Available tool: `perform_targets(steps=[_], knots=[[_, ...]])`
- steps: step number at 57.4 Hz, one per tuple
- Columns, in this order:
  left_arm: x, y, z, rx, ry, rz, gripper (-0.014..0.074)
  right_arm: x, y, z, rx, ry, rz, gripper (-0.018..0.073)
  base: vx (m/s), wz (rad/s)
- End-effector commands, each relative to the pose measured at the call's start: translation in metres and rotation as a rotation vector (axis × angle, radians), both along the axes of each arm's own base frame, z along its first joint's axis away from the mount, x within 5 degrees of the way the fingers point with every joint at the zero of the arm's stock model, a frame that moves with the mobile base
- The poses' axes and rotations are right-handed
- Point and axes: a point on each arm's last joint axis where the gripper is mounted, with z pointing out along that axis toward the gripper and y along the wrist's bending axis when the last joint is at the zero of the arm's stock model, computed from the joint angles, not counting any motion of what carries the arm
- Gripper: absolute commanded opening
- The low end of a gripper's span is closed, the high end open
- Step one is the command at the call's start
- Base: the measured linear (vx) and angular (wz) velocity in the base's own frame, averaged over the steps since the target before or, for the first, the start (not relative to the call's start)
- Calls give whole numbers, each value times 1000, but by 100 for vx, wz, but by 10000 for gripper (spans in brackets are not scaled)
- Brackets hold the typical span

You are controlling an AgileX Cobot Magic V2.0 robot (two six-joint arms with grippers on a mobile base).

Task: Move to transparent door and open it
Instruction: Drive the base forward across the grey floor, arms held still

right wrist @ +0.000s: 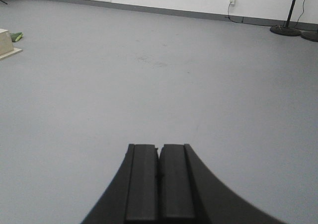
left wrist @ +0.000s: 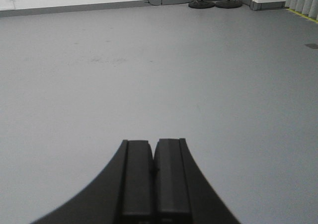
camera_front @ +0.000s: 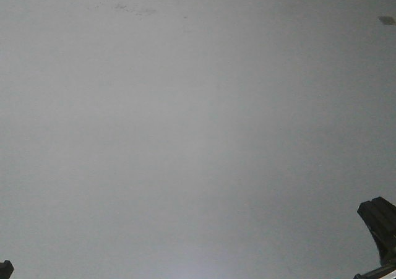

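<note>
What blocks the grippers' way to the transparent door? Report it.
The door shows in no view, so the path cannot be judged. Ahead of the left gripper and right gripper lies bare grey floor nearby.

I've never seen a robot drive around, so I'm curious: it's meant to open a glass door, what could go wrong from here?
No door shows in any view, so it could head the wrong way. It might clip the round stand bases or the wooden box. The left gripper and right gripper are both shut, so neither could take a handle yet.
</note>
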Motion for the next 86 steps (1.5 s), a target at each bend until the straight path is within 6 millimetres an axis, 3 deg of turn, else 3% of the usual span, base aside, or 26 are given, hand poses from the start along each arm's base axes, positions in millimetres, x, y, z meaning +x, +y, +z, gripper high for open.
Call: perform_targets(steps=[1, 86], knots=[[1, 0, 6, -17, -93, 1, -3, 0, 0, 7, 20, -93, 1, -4, 0, 0], [1, 0, 6, -17, -93, 1, -3, 0, 0, 7, 20, -93, 1, -4, 6, 4]])
